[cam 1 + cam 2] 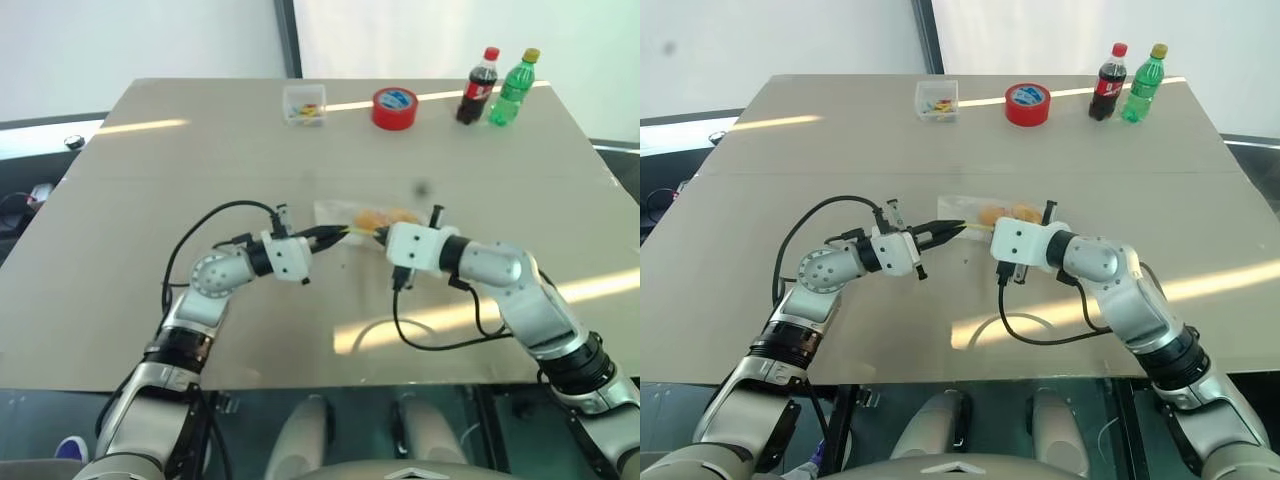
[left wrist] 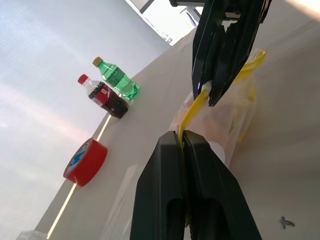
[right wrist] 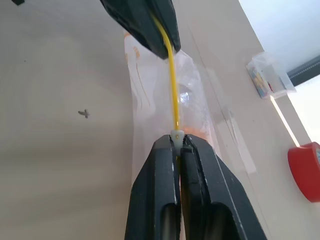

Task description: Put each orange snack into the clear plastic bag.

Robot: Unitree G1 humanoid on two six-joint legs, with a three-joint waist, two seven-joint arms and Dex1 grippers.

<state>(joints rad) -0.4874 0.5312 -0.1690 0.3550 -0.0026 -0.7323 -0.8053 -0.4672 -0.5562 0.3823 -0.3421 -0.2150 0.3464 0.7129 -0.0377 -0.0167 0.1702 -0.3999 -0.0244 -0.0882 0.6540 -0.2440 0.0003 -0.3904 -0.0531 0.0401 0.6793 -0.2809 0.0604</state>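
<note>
From the head views, the clear plastic bag [image 1: 992,213] lies mid-table with the orange snacks [image 1: 1006,213] inside it, between the left gripper [image 1: 952,229] and right gripper [image 1: 381,236]; the grey table [image 1: 150,200] also carries a small clear box [image 1: 304,104], red tape roll [image 1: 395,108] and 2 bottles [image 1: 497,88] before a pale wall. The left wrist view shows both grippers pinched shut on the bag's yellow strip [image 2: 192,107]. The right wrist view shows a white slider [image 3: 176,135] at the right gripper's tips.
</note>
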